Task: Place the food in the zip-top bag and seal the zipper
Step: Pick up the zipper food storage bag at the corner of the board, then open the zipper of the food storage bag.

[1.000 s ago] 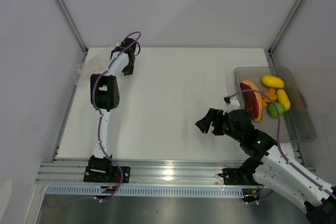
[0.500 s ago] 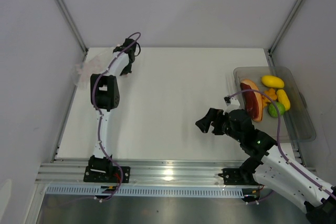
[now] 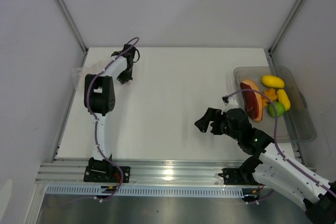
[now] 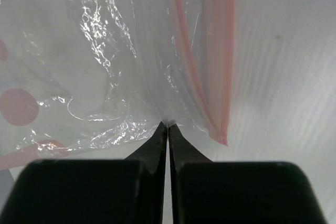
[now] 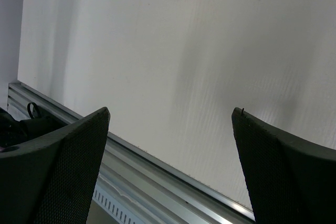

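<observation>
Pinching zip-top bag (image 4: 100, 72) – L gripper (image 4: 167, 125), jaws together; R gripper (image 5: 170, 113) wide, empty – white table (image 3: 173, 93), grey walls (image 3: 184, 9)

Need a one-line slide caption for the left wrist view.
Left gripper shut on the crinkly zip-top bag beside its pink-red zipper, over the white table.
</observation>
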You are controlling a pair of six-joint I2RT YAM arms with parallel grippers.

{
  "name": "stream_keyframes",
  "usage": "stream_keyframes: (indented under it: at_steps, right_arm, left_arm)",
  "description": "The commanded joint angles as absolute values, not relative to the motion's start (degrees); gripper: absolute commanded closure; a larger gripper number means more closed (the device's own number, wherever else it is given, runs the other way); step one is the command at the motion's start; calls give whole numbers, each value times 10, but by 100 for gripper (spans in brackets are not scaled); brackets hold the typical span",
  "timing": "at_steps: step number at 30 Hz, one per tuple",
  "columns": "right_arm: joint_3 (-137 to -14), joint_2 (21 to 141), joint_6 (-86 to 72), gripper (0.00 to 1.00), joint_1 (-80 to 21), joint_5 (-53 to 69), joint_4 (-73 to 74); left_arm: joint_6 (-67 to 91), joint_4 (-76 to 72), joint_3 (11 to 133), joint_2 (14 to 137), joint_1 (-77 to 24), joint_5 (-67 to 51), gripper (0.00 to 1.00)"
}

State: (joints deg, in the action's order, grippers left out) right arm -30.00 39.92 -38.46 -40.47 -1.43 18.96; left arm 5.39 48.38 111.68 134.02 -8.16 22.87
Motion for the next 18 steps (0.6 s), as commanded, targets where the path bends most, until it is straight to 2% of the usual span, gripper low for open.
stream_keyframes:
  at_steps: [1, 8, 12, 18]
  right_arm:
    - [-320, 410, -394, 0, -403, -14, 190]
    - [-367, 416, -395, 1, -396, -12, 242]
    - [-377, 433, -415, 1, -389, 46, 231]
    - [-350, 451, -457, 3, -383, 75, 200]
  left_arm:
    - [106, 472, 1058, 1218, -108, 165, 99]
    - [197, 411, 866, 1002, -187, 63, 99]
    - [248, 344, 708, 847, -245, 22, 99]
    - [305, 294, 564, 716, -334, -30, 99]
